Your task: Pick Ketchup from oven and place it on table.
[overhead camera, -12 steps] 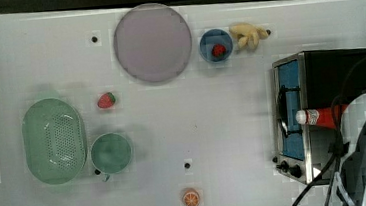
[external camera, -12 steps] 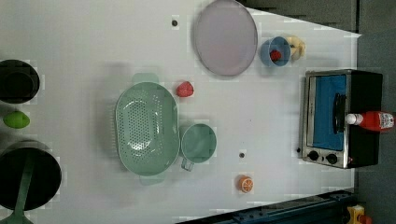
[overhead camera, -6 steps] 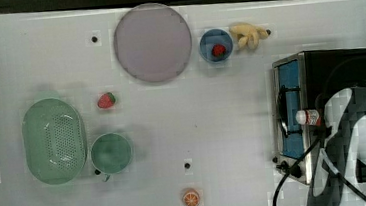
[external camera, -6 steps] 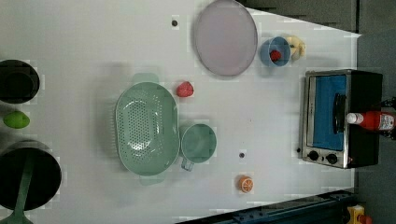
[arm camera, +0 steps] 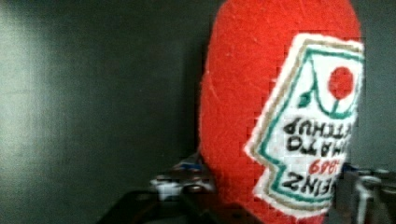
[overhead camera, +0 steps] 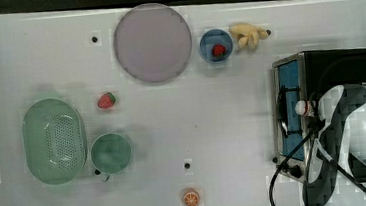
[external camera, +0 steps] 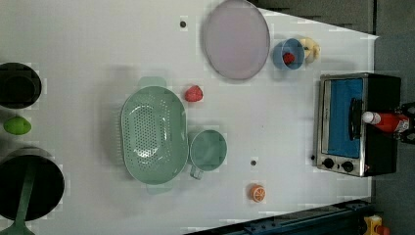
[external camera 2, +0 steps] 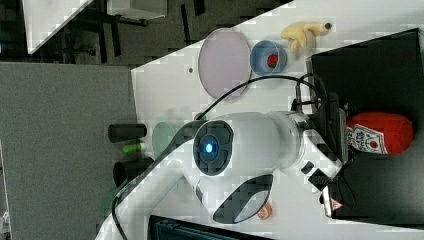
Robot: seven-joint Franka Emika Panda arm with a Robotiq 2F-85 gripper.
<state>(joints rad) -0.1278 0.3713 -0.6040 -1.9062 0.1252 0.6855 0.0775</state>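
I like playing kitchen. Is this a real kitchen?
Probably a pretend one, for robot practice: a boxy black toaster oven, a soft red ketchup bottle and a small red toy strawberry on a plain white table.

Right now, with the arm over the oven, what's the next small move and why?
Probably finish closing the claw on the Ketchup: the bottle lies on top of the oven, and its lower end sits between the claw's fingers, so a firm grip should come before lifting.

White table (overhead camera: 212, 120) carries a grey plate (overhead camera: 152, 42) at upper centre of the top view, blue bowl (overhead camera: 215, 45) and bananas (overhead camera: 249, 34) beside it, oven (overhead camera: 322, 106) at right, green colander (overhead camera: 54, 141) and cup (overhead camera: 110, 153) at left, strawberry (overhead camera: 105, 100), orange half (overhead camera: 191, 198)
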